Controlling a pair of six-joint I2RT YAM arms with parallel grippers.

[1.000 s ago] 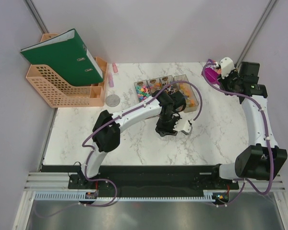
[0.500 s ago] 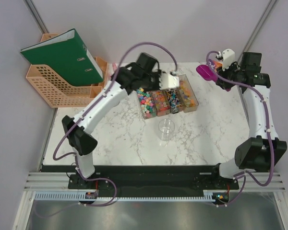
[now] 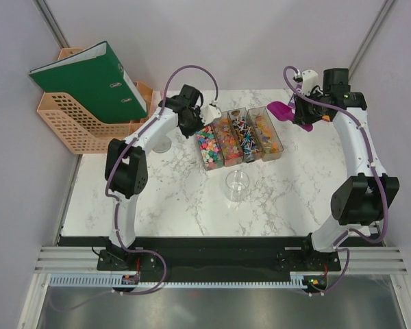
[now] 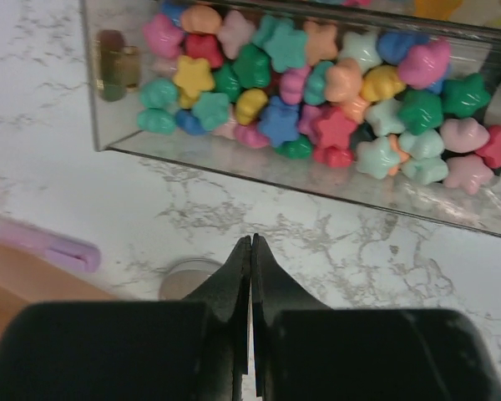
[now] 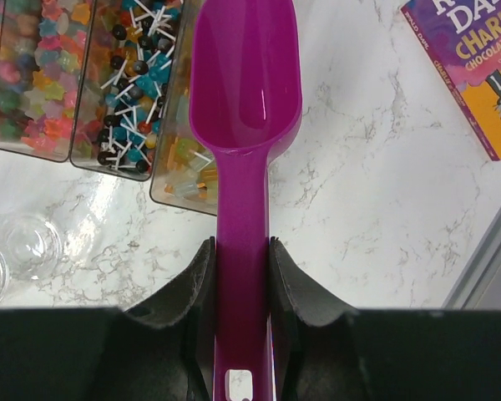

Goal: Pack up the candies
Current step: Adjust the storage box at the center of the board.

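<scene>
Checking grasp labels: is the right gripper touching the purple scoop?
Touching. Right wrist view: the right gripper presses the purple scoop on both sides of its handle, no gap.

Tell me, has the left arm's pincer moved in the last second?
Yes. The left pincer swung from the near side of the trays to their far left corner.

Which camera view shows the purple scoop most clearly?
The right wrist view: the purple scoop fills the middle, empty, its handle held in the right pincer. The top view shows the scoop only small. The left wrist view misses it.
</scene>
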